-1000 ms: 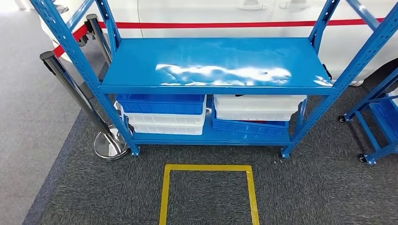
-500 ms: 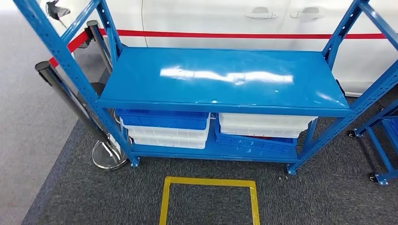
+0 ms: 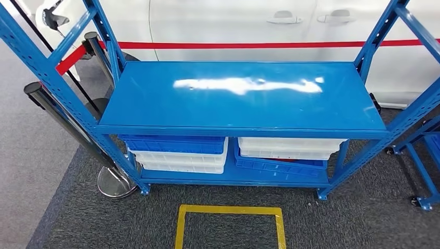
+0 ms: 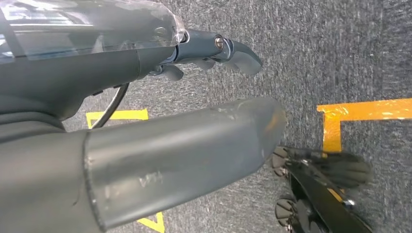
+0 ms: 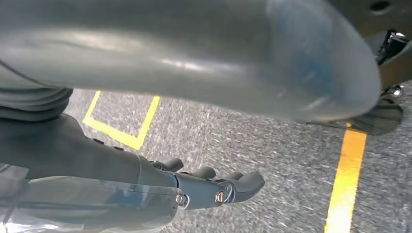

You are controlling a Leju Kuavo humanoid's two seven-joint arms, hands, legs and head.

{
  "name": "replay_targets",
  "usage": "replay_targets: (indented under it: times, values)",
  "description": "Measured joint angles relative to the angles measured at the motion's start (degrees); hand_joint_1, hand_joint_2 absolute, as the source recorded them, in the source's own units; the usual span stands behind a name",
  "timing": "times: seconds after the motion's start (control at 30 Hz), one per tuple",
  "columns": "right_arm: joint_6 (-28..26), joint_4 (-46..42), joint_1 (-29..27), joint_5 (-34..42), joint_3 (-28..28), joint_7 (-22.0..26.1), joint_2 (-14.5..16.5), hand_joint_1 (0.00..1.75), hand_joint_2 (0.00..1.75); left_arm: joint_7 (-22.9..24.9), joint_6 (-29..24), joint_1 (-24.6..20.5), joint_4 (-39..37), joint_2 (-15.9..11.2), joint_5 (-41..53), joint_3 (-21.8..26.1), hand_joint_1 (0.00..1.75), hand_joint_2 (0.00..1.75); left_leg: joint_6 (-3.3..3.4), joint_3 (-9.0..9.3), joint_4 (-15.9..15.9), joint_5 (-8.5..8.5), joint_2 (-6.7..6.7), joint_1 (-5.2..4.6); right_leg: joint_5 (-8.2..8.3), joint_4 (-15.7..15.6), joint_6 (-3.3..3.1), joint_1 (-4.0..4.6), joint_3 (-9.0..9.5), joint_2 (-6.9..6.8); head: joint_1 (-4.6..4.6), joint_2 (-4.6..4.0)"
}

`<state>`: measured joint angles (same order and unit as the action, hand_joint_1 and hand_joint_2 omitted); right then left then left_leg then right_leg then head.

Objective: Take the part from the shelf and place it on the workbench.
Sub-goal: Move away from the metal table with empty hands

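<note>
A blue metal shelf rack [image 3: 238, 104] stands in front of me in the head view; its glossy middle board is bare. On the board below, a blue bin [image 3: 174, 144] sits on white bins [image 3: 179, 162] at the left. At the right, a white bin [image 3: 288, 148] lies on a tilted blue bin [image 3: 280, 167]. What the bins hold is hidden, and I cannot make out a part. My left hand [image 4: 121, 68] hangs over the carpet, fingers apart, holding nothing. My right hand [image 5: 145, 174] hangs the same way, with nothing in it.
A chrome barrier post [image 3: 111, 181] leans at the rack's left foot. A white car [image 3: 233, 26] with a red belt [image 3: 244, 44] across it stands behind. A yellow tape square [image 3: 231, 210] marks the grey carpet before the rack. Another blue frame [image 3: 423, 171] on wheels stands at the right.
The whole picture has shifted: the rack now sits lower and larger, more of the car shows, less of the yellow square. The camera moved; nothing on the rack changed.
</note>
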<state>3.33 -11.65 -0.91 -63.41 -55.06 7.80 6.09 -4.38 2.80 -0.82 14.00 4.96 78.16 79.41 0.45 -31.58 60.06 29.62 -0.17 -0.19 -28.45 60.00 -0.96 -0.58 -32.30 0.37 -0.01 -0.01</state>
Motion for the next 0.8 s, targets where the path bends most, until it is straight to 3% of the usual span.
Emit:
replay_targets:
  times: [0.07, 0.13, 0.23, 0.27, 0.3, 0.33, 0.4, 0.43, 0.47, 0.57, 0.63, 0.67, 0.73, 0.77, 0.8]
  values:
    - [0.03, 0.01, 0.09, -0.09, -0.02, 0.0, -0.01, 0.0, 0.0, -0.02, -0.01, 0.18, 0.02, -0.03, 0.11, 0.0, 0.0, 0.0, 0.65, 0.28, -0.74, -1.06, 0.0, 0.09, -0.3, -0.09, 0.81, 0.03, 0.22, -0.02, -0.08, 0.0]
    - [0.05, 0.01, 0.11, -0.2, -0.05, 0.0, -0.09, 0.0, 0.0, -0.07, -0.01, 0.18, 0.03, 0.01, 0.28, 0.0, 0.0, 0.0, 1.28, 0.98, -1.76, -1.79, 0.07, 0.47, -1.74, 1.63, 1.41, 0.1, -0.31, -0.09, 0.09, 0.0]
    - [0.09, 0.01, 0.19, -0.36, -0.07, 0.0, -0.15, 0.0, 0.0, -0.1, -0.02, 0.07, 0.03, 0.04, 0.43, 0.0, 0.0, 0.0, 1.77, 1.32, -2.27, -1.95, 0.19, 0.59, -6.42, 10.99, 1.93, -0.04, -5.23, -0.12, 0.31, 0.0]
    - [0.11, 0.01, 0.18, -0.38, -0.07, 0.0, -0.15, 0.0, 0.0, -0.1, -0.03, 0.08, 0.03, 0.05, 0.44, 0.0, 0.0, 0.0, 1.79, 1.39, -2.24, -1.82, 0.19, 0.57, -6.97, 13.53, 2.07, -0.14, -6.74, -0.14, 0.3, 0.01]
    - [0.13, 0.01, 0.14, -0.39, -0.07, 0.0, -0.15, 0.0, 0.0, -0.09, -0.03, 0.09, 0.03, 0.05, 0.43, 0.0, 0.0, 0.0, 1.76, 1.52, -2.21, -1.65, 0.16, 0.56, -6.44, 14.36, 2.19, -0.23, -7.45, -0.16, 0.3, 0.01]
    - [0.12, 0.01, 0.1, -0.39, -0.08, 0.0, -0.16, 0.0, 0.0, -0.09, -0.04, 0.11, 0.03, 0.05, 0.42, 0.0, 0.0, 0.0, 1.67, 1.75, -2.16, -1.43, 0.11, 0.59, -4.82, 12.99, 2.24, -0.29, -7.04, -0.18, 0.31, 0.01]
    - [0.1, 0.01, 0.06, -0.4, -0.1, 0.0, -0.21, 0.0, 0.0, -0.08, -0.08, 0.14, 0.03, 0.08, 0.38, 0.0, 0.0, 0.0, 1.25, 2.28, -1.99, -0.81, 0.03, 0.62, -0.58, 6.05, 2.09, -0.34, -3.96, -0.25, 0.34, 0.01]
    - [0.09, 0.01, 0.1, -0.41, -0.14, 0.0, -0.24, 0.0, 0.0, -0.07, -0.11, 0.12, 0.03, 0.09, 0.36, 0.0, 0.0, 0.0, 0.94, 2.41, -1.78, -0.42, -0.01, 0.53, 0.71, 2.79, 1.89, -0.28, -2.47, -0.27, 0.32, 0.01]
    - [0.1, 0.01, 0.15, -0.43, -0.21, 0.0, -0.25, 0.0, 0.44, -0.06, -0.19, 0.07, 0.03, 0.09, 0.34, 0.0, 0.0, 0.0, 0.65, 2.47, -1.65, -0.13, 0.0, 0.43, 1.24, 0.71, 1.68, -0.21, -1.53, -0.26, 0.28, 0.01]
    - [0.15, 0.01, 0.29, -0.49, -0.57, 0.0, -0.23, 0.0, 1.75, 0.05, -0.44, -0.14, 0.03, 0.1, 0.31, 0.0, 0.0, 0.0, -0.23, 2.71, -1.73, 0.3, 0.03, 0.32, 1.03, -0.5, 0.83, -0.05, -1.0, -0.19, 0.1, 0.01]
    - [0.19, 0.01, 0.27, -0.52, -0.78, 0.0, -0.16, 0.0, 1.75, 0.1, -0.51, -0.19, 0.03, 0.13, 0.22, 0.0, 0.0, 0.0, -0.89, 2.28, -0.12, 1.53, 0.03, 0.46, 1.05, -0.95, 0.11, -0.19, -0.65, -0.29, -0.06, 0.01]
    - [0.18, 0.01, 0.28, -0.55, -0.83, 0.0, -0.13, 0.0, 1.75, 0.13, -0.52, -0.2, 0.03, 0.13, 0.12, 0.01, 0.0, 0.0, -1.21, 1.24, 2.27, 2.96, 0.03, 0.56, 1.04, -1.14, -0.24, -0.29, -0.49, -0.39, -0.2, 0.01]
    - [0.03, 0.0, 0.3, -0.69, -0.87, -0.13, -0.13, 0.0, 1.75, 0.25, -0.52, -0.19, 0.03, 0.15, -0.13, 0.03, 0.0, 0.0, -1.79, -2.36, 9.47, 6.36, 0.04, 0.82, 0.83, -1.17, -0.76, -0.23, -0.35, -0.53, -0.39, 0.01]
    - [-0.24, 0.0, 0.32, -0.8, -0.87, -0.37, -0.13, 0.0, 1.75, 0.39, -0.51, -0.17, 0.03, 0.16, -0.24, 0.07, 0.0, 0.0, -2.11, -4.02, 12.53, 7.27, 0.04, 1.02, 0.73, -1.15, -0.93, -0.2, -0.25, -0.57, -0.4, 0.01]
    - [-0.62, 0.0, 0.33, -0.89, -0.88, -0.63, -0.12, 0.0, 1.75, 0.55, -0.48, -0.14, 0.03, 0.18, -0.34, 0.11, 0.0, 0.0, -2.43, -4.93, 13.95, 7.11, 0.04, 1.25, 0.6, -1.13, -1.01, -0.2, -0.1, -0.56, -0.39, 0.01]
